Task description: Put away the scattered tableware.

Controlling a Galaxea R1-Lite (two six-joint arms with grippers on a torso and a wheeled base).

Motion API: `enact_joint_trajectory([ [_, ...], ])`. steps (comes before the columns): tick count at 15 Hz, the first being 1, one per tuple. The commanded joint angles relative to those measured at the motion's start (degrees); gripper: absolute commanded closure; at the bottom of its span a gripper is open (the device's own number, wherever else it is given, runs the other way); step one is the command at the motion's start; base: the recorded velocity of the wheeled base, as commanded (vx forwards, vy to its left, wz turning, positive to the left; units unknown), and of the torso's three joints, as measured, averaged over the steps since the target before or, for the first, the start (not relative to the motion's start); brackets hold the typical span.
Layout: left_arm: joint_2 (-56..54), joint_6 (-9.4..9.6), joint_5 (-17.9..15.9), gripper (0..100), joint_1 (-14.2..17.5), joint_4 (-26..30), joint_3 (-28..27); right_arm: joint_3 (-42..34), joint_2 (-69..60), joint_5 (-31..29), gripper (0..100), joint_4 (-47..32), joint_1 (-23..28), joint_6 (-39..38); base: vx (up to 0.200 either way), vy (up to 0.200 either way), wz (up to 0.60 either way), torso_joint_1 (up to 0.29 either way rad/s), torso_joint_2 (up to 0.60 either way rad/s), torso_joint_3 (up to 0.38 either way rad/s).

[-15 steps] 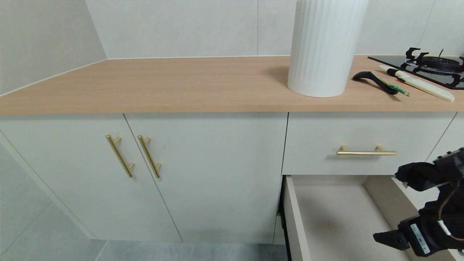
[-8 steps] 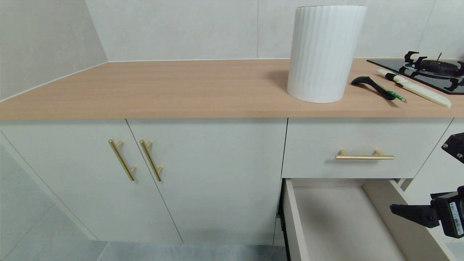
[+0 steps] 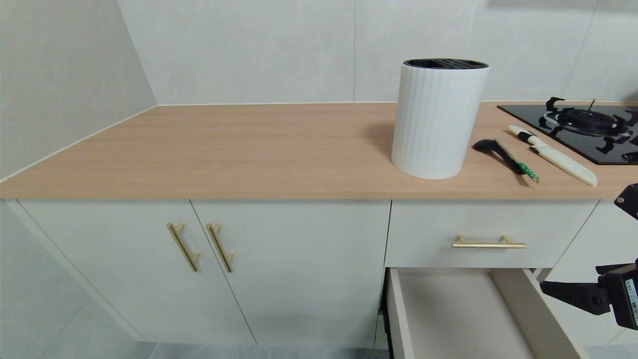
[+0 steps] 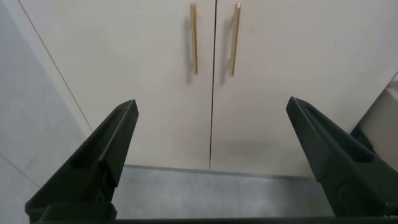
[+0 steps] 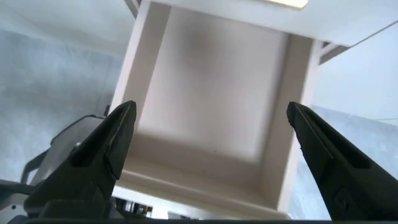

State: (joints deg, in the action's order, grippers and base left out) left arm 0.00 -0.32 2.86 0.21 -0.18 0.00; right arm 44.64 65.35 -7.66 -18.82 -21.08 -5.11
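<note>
On the wooden counter point(image 3: 249, 149) lie a black spoon point(image 3: 496, 151), a pair of chopsticks with green tips point(image 3: 521, 167) across it, and a white knife point(image 3: 556, 157). They rest to the right of a tall white ribbed holder point(image 3: 436, 124) with a black slotted top. Below the counter a lower drawer point(image 3: 398, 319) stands pulled out, its inside bare point(image 5: 211, 93). My right gripper point(image 5: 211, 162) hangs open above that drawer, and one of its fingers point(image 3: 568, 293) shows by the drawer's right side. My left gripper point(image 4: 211, 162) is open, facing the cabinet doors point(image 4: 214, 81).
A black gas hob point(image 3: 583, 127) sits at the counter's far right behind the knife. The upper drawer point(image 3: 488, 234) is closed, with a gold bar handle. Two cabinet doors with gold handles point(image 3: 199, 247) are closed on the left. Tiled walls bound the counter at the back and left.
The head camera has lifted, so the whole scene sits lower and the holder's top now shows. My right gripper has drawn back from the drawer toward the right edge.
</note>
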Motion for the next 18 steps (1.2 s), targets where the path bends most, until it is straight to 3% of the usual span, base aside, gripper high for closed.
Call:
enact_joint_trajectory([
  [1, 0.0, -0.03, 0.0, 0, 0.1, 0.0, 0.0, 0.0, 0.1, 0.0, 0, 0.0, 0.0, 0.0, 0.000, 0.000, 0.00, 0.154, -0.48, -0.295],
  [6, 0.0, -0.03, 0.0, 0, 0.1, 0.0, 0.0, 2.0, -0.6, -1.4, 0, 3.8, 0.0, -0.1, 0.000, 0.000, 0.00, 0.105, -0.27, -0.164],
  [8, 0.0, -0.03, 0.0, 0, 0.1, 0.0, 0.0, 9.0, 0.7, -2.0, 0, 0.5, 0.4, -1.1, 0.000, 0.000, 0.00, 0.000, 0.00, 0.000],
  [9, 0.0, -0.03, 0.0, 0, 0.1, 0.0, 0.0, 17.9, 5.3, -2.1, 0, -5.2, 3.5, -3.2, 0.000, 0.000, 0.00, 0.000, 0.00, 0.000],
  [10, 0.0, -0.03, 0.0, 0, 0.1, 0.0, 0.0, 20.1, 6.8, -2.1, 0, -6.7, 4.1, -3.9, 0.000, 0.000, 0.00, 0.000, 0.00, 0.000],
  [11, 0.0, -0.03, 0.0, 0, 0.1, 0.0, 0.0, 28.1, 13.4, -2.9, 0, -11.6, 5.3, -7.5, 0.000, 0.000, 0.00, 0.000, 0.00, 0.000],
  [12, 0.0, -0.03, 0.0, 0, 0.1, 0.0, 0.0, 30.0, 15.6, -3.7, 0, -12.3, 5.7, -9.0, 0.000, 0.000, 0.00, 0.000, 0.00, 0.000],
  [14, 0.0, -0.03, 0.0, 0, 0.1, 0.0, 0.0, 32.4, 23.5, -7.8, 0, -9.8, 5.9, -14.4, 0.000, 0.000, 0.00, 0.000, 0.00, 0.000],
  [18, 0.0, -0.03, 0.0, 0, 0.1, 0.0, 0.0, 31.3, 31.9, -9.9, 0, -2.6, 9.3, -14.5, 0.000, 0.000, 0.00, 0.000, 0.00, 0.000],
])
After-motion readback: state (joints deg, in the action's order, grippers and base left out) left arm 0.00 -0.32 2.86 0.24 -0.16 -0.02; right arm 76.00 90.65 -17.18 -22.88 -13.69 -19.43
